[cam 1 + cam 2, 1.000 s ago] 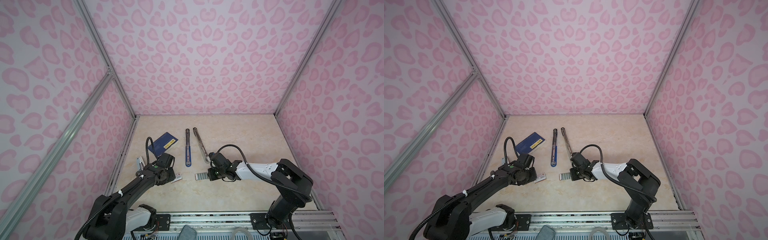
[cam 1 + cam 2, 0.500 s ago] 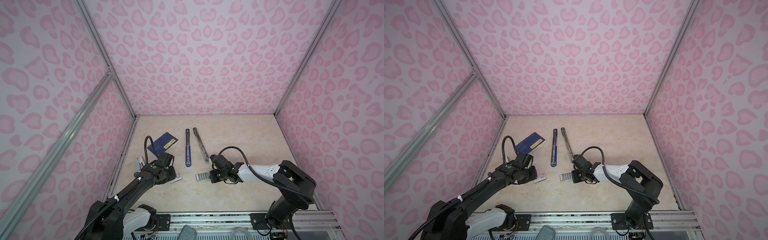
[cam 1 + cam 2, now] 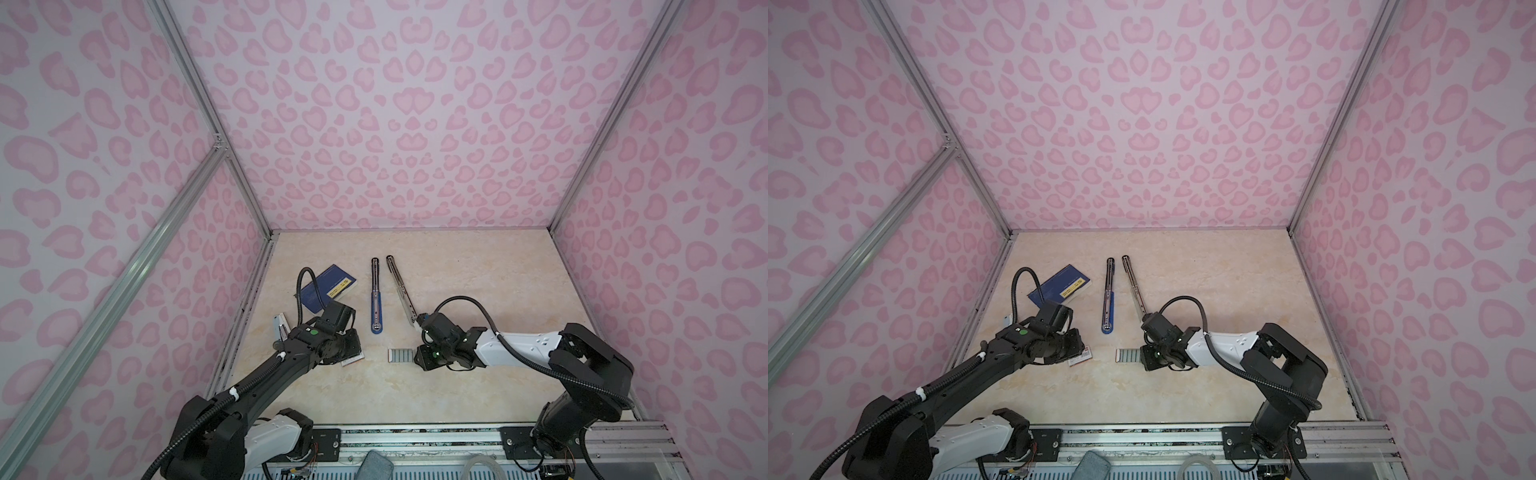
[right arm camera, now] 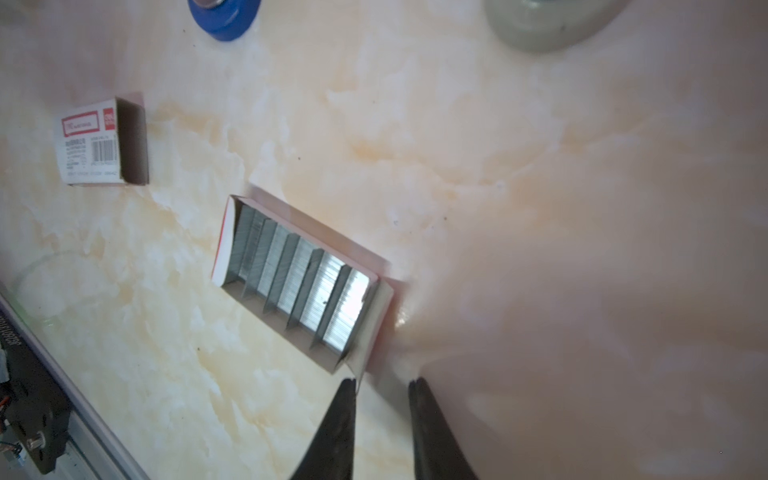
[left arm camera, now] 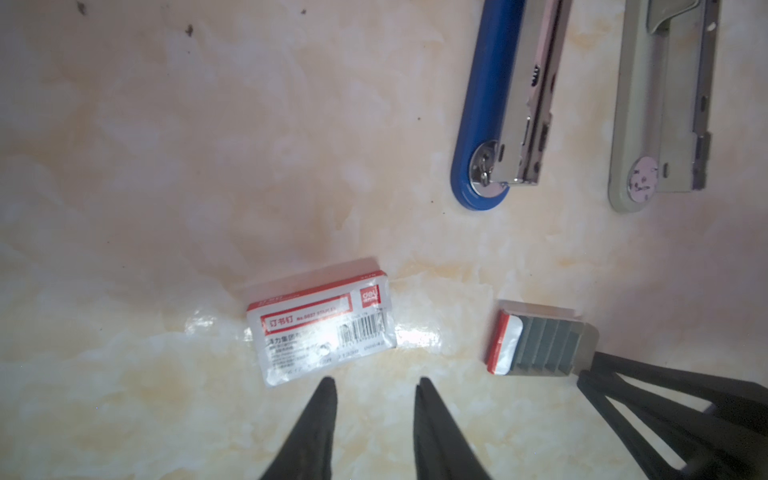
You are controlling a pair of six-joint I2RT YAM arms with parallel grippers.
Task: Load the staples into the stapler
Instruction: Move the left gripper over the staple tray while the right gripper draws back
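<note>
The staples [image 4: 299,282] lie as silvery strips in a small white tray on the table, also seen in both top views [image 3: 401,354] [image 3: 1128,355] and in the left wrist view [image 5: 540,345]. My right gripper [image 4: 382,382] is open, jaws slightly apart, just behind the tray's folded end flap, which touches one fingertip. The empty red-labelled sleeve [image 5: 324,328] [image 3: 353,359] lies just in front of my left gripper [image 5: 374,384], open and empty. The stapler [image 3: 376,297] [image 3: 1108,299] lies opened behind them: a blue bar with a metal channel and a grey bar [image 3: 399,286] beside it.
A dark blue booklet [image 3: 328,286] [image 3: 1059,286] lies at the back left beside the left arm's cable. A small white object [image 3: 280,326] sits near the left wall. Pink patterned walls close three sides; a metal rail [image 3: 415,432] runs along the front edge.
The right gripper's jaws have parted at the tray's end flap. The tray lies about where it was. The left arm has risen a little and moved sideways.
</note>
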